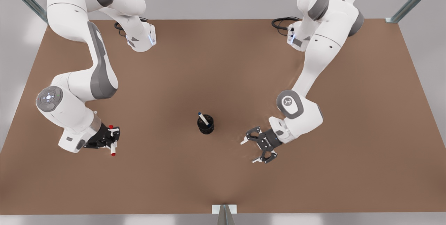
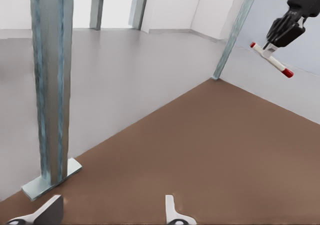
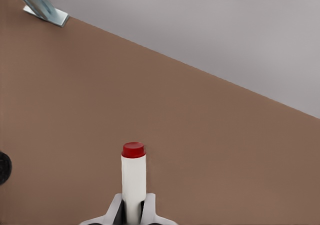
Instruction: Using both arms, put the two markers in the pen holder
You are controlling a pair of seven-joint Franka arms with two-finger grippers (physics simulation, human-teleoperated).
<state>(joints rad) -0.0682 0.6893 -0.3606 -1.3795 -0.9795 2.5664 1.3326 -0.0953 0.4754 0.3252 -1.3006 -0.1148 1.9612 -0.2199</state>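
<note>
Markers are at different stages: the blue-capped marker is already stood leaning in the pen holder at the middle of the counter, while the red-capped marker is clamped in the right gripper, on the front view's left, well apart from the holder. One insertion is judged to be left. The left gripper, on the front view's right, waits near the holder with its fingers spread and empty. Clamping on the white barrel is shown closely by the right wrist view. The far gripper carrying that marker is caught from across the counter in the left wrist view.
</note>
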